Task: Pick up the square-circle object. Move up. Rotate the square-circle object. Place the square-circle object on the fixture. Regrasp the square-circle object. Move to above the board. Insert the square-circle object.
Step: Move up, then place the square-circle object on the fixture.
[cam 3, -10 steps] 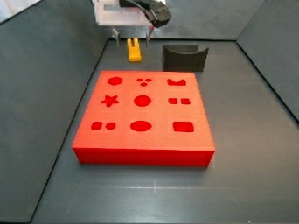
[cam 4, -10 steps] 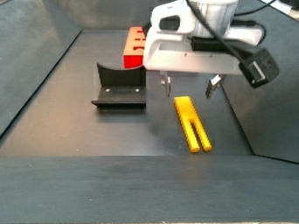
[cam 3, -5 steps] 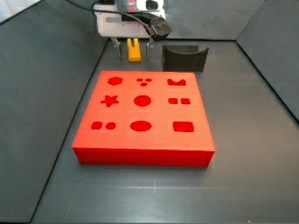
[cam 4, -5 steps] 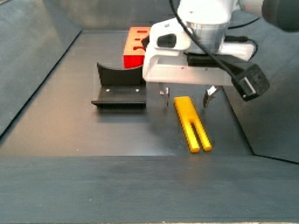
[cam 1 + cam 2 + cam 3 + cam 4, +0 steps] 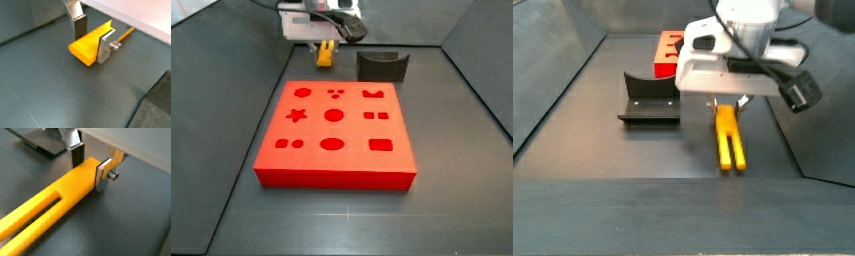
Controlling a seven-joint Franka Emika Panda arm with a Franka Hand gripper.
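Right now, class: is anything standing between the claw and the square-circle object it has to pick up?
Nothing visible does. The claw is down over one end of the square-circle object, its fingers on either side of the yellow bar, which is just off the floor. The fixture sits off to one side, apart from both.

side views face opposite ways across the board (image 5: 334,135); wrist views sit close, probably flanking the tool (image 5: 92,41)

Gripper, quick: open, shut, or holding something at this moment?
Gripper: down near the floor, its fingers astride one end of the square-circle object; they are clamped on it.
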